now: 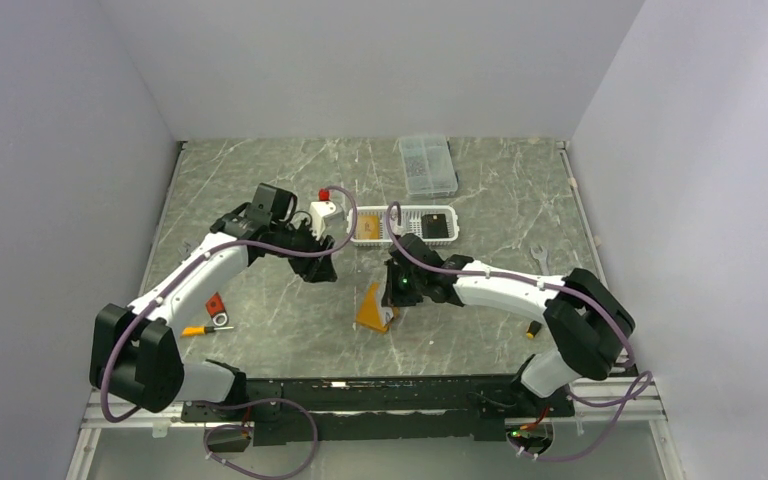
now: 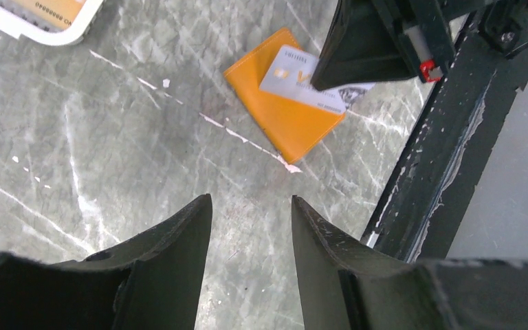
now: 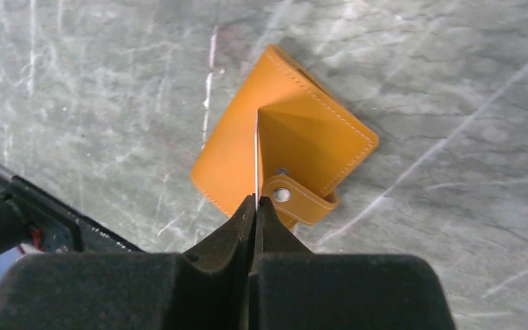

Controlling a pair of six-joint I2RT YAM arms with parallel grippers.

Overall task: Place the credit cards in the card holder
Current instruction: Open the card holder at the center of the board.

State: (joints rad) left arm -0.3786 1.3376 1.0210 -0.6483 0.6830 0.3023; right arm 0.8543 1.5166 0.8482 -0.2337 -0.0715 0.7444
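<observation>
over the card holder (image 3: pixel 302 137), right tool (image 3: pixel 255 203) nose-down, tight on card (image 2: pixel 295 77); left tool (image 2: pixel 251 206) spread

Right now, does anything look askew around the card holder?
Yes. The pale card pinched in the right claw lies crooked across the orange card holder, its end jutting past the holder's edge. Whether it sits in a pocket is unclear.

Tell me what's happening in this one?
The right gripper is shut on a pale credit card, holding it over the orange card holder on the table. Whether the card has entered a pocket is unclear. The left gripper hangs open and empty nearby. An orange-gold card and a black card lie in the white basket.
</observation>
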